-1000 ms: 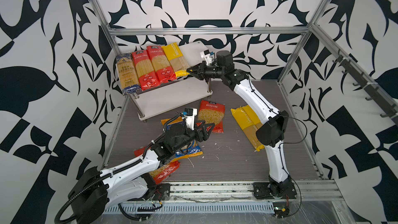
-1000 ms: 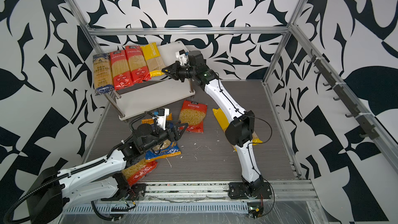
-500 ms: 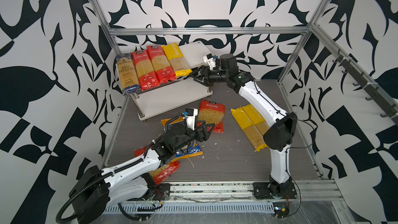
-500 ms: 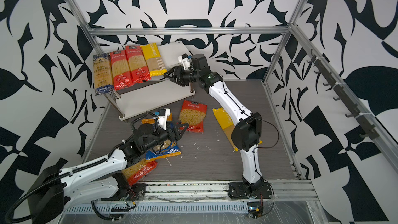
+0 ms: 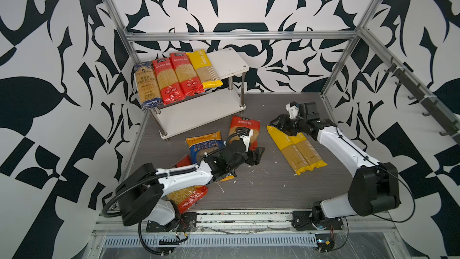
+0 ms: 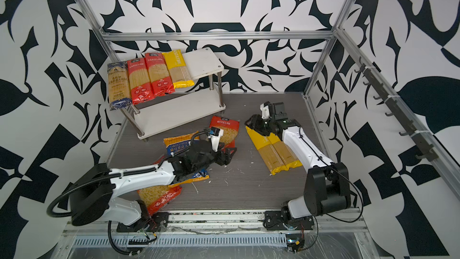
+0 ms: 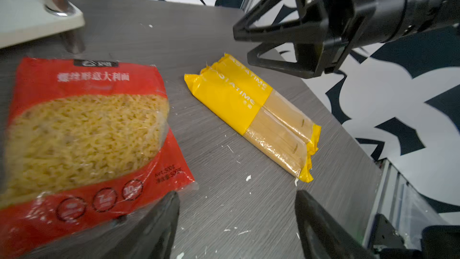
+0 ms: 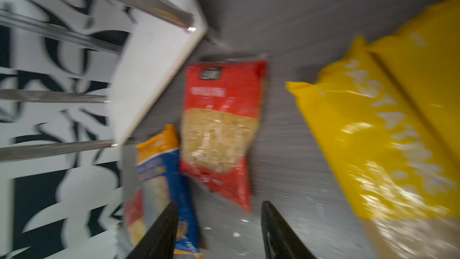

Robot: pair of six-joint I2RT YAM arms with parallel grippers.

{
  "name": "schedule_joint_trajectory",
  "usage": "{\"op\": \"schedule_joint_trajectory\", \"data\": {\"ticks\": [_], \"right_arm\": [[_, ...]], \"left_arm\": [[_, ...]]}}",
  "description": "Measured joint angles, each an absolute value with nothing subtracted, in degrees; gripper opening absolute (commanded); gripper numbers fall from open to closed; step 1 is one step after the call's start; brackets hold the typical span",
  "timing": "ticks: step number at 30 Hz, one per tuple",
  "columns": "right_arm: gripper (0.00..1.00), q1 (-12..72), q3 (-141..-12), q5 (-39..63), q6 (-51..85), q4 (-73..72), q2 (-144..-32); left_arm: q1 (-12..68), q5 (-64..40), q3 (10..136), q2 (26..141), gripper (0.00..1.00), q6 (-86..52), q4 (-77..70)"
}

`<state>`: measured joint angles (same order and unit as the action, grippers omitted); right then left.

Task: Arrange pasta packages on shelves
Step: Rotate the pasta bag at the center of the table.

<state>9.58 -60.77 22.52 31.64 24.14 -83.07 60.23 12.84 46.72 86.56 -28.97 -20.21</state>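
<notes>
Left gripper [image 7: 236, 195]: spread, empty — beside the red short-pasta bag [image 7: 82, 130].
Right gripper [image 8: 219, 205]: spread, empty — above far end of yellow spaghetti packs [image 5: 295, 150].

This is a robotics lab test cell, not a shop or a kitchen. A cage of aluminium rails [image 5: 239, 36] boxes in the workspace, and the wall panels [image 5: 49, 46] behind it carry a bold black-and-white printed pattern rather than any room furnishing. Two white-and-black robot arms, the left arm [image 5: 184, 174] and the right arm [image 5: 348, 145], are bolted to a metal base rail [image 5: 249, 218] at the front edge of a grey wood-grain tabletop [image 5: 261, 195], with loose wires [image 5: 328, 241] trailing below. A row of dark hooks [image 5: 428, 103] lines one side rail. The shelves [image 5: 194, 118] are a small white rack standing on the tabletop like a prop, with pasta packages [image 5: 184, 75] on top and more lying on the table.
</notes>
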Motion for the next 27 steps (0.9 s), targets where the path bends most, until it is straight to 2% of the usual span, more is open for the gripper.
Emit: {"op": "schedule_joint_trajectory", "data": {"ticks": [5, 11, 17, 21, 27], "right_arm": [[0.64, 7.79, -56.16, 10.22, 25.36, 27.35, -84.84], [0.66, 7.16, -54.52, 0.93, 22.7, 27.55, -88.03], [0.62, 6.9, -50.09, 0.34, 23.27, 25.52, -88.92], [0.58, 7.86, -44.75, 2.46, 27.14, 21.82, -84.88], [0.6, 20.23, -38.41, 4.97, 37.54, 19.73, -77.58]], "left_arm": [[60.77, 14.0, 49.6, 92.86, 0.78, -29.21, -18.0], [60.77, 14.46, 49.56, 93.38, 0.78, -30.15, -17.96], [60.77, 14.85, 48.16, 92.95, 0.78, -30.48, -18.48], [60.75, 15.53, 47.09, 92.27, 0.79, -30.46, -18.68], [60.71, 16.1, 46.63, 90.52, 0.79, -30.17, -18.85]]}}
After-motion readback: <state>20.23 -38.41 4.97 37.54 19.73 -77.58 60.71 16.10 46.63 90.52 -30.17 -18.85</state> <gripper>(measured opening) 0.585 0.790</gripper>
